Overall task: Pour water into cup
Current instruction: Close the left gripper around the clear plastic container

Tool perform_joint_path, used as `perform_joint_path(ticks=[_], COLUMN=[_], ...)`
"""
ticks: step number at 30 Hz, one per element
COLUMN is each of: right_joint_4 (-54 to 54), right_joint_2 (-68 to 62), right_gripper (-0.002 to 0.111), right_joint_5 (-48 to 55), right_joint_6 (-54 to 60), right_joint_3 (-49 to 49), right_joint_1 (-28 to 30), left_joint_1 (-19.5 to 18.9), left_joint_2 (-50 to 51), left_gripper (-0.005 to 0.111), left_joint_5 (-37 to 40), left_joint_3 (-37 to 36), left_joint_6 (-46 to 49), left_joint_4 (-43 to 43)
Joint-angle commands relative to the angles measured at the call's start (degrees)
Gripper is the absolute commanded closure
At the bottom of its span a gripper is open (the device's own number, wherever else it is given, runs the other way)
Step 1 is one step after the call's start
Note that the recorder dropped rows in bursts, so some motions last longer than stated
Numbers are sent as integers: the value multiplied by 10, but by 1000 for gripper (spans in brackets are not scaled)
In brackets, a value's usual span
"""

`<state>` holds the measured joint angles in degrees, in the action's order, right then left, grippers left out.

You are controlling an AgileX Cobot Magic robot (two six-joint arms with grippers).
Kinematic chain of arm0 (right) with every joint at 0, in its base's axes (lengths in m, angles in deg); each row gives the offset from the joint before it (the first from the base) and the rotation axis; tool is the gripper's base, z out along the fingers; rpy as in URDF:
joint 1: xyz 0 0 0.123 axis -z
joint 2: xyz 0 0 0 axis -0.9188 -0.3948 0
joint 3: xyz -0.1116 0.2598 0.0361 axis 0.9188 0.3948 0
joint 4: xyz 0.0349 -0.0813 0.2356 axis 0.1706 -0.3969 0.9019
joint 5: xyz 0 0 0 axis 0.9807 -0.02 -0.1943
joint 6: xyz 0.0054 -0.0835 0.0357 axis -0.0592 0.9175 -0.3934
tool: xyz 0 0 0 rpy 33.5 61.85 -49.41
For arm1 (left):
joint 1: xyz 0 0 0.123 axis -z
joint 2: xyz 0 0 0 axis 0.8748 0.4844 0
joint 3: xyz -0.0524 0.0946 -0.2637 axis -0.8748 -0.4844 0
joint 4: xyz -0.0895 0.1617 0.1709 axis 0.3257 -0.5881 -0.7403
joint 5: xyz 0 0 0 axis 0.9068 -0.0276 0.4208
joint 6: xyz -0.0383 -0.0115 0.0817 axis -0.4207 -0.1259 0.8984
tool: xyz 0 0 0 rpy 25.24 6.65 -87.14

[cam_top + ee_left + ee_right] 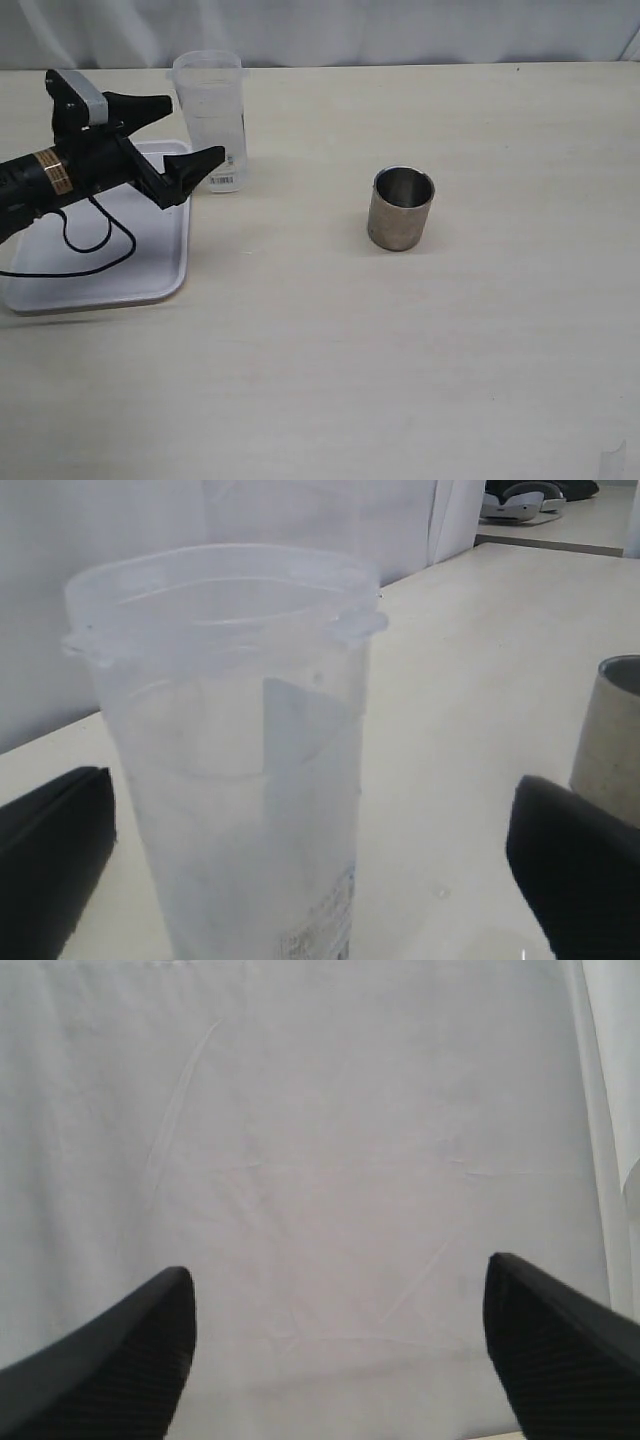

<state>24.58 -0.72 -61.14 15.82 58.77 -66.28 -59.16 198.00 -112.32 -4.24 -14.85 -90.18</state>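
Note:
The steel cup (402,208) stands upright at the middle of the table; its edge also shows in the left wrist view (612,730). A clear plastic beaker (210,120) with a barcode label stands at the back left, holding water (240,860) to about half its height. My left gripper (196,130) is open beside the beaker (235,760), which stands between the black fingers (55,850) without touching them. My right gripper (340,1270) is open and empty, facing a white curtain; it is outside the exterior view.
A white tray (150,280) lies on the table under the left arm, next to the beaker. A black cable (100,240) hangs from the arm over the tray. A white curtain (400,30) runs behind the table's far edge.

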Motion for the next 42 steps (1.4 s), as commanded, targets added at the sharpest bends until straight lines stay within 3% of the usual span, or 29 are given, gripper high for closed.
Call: perform_joint_path(ticks=[1, 17, 34, 37, 42], right_joint_4=[-5, -5, -5, -5, -5], right_joint_2=[2, 2, 2, 2, 2], right_gripper=[34, 34, 34, 34, 34], right_joint_5=[3, 3, 5, 5, 5], right_joint_6=[-1, -1, -1, -1, -1], right_joint_3=[1, 1, 1, 1, 1], right_joint_1=[3, 3, 3, 3, 3], left_joint_1=[13, 58, 75, 76, 76], left_joint_2=[28, 97, 101, 101, 101], left_gripper=[2, 2, 3, 18, 68], left_joint_5=[-9, 26, 36, 36, 42], left_joint_3=[39, 145, 156, 156, 156], left_joint_6=[-1, -5, -5, -5, -5], left_joint_4=[13, 62, 102, 102, 97])
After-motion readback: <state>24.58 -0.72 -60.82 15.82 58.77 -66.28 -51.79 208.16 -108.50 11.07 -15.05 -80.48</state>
